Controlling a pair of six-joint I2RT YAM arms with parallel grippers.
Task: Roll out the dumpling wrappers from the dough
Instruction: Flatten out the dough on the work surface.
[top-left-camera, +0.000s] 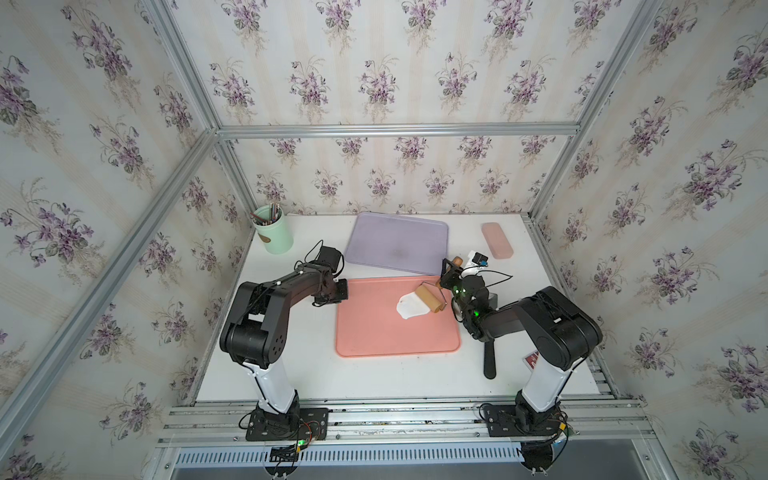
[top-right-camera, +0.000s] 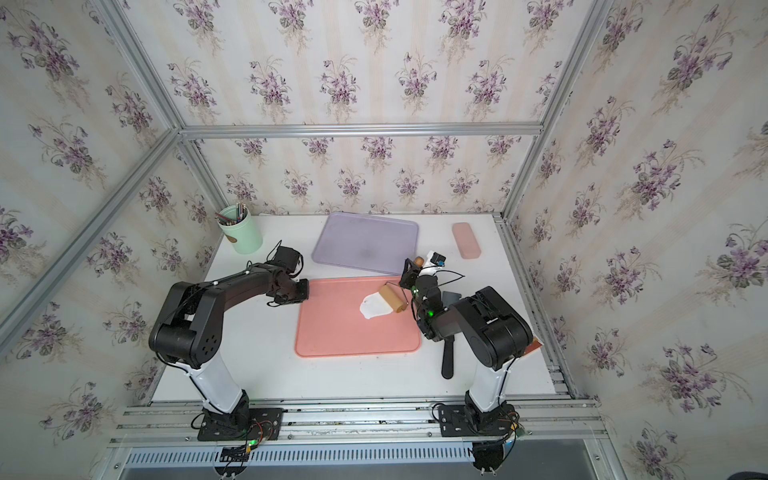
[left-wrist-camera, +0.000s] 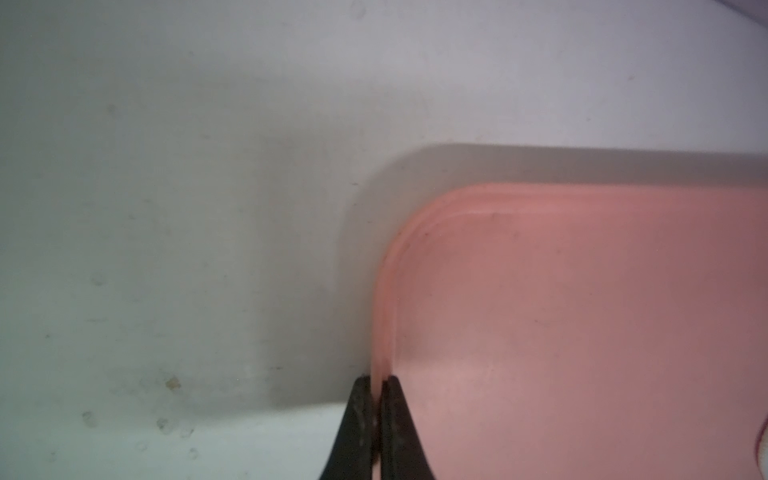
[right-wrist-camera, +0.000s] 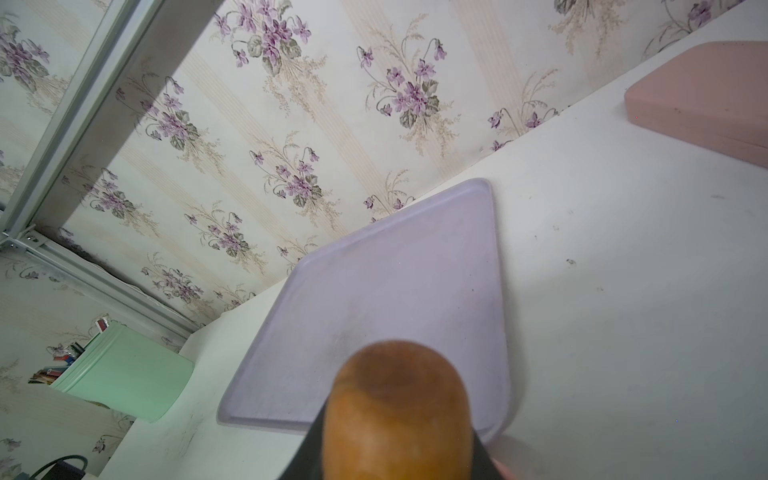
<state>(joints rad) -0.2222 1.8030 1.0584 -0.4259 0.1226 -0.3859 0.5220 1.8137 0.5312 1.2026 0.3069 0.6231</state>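
1. The right gripper (top-left-camera: 452, 270) is closed on the wooden handle (right-wrist-camera: 399, 411) of the roller (top-left-camera: 430, 298). The handle fills the space between the jaws, which probably lets the arm press down and push at once.
2. The roller's drum rests on the right edge of the dough (top-left-camera: 409, 308). The dough lies toward the right side of the pink tray (top-left-camera: 374, 332), flattened into an uneven sheet.
3. The left gripper (left-wrist-camera: 379, 415) is pinched almost fully closed on the pink tray's rim near a far corner. I judge this is to stop the tray sliding under the rolling.
4. The purple tray (top-left-camera: 395, 241) lies bare behind, likely waiting for finished pieces.
5. At the table (top-left-camera: 291, 365) edges, well clear of the work, are a green cup (top-left-camera: 274, 237) of pencils, a pink case (top-left-camera: 497, 240) and a black tool (top-left-camera: 489, 357) beside the right arm.
6. Count:
   - two trays
   - one roller
   - one piece of dough
   - one cup
   - one case
   - one black tool
   - no round wrappers cut yet
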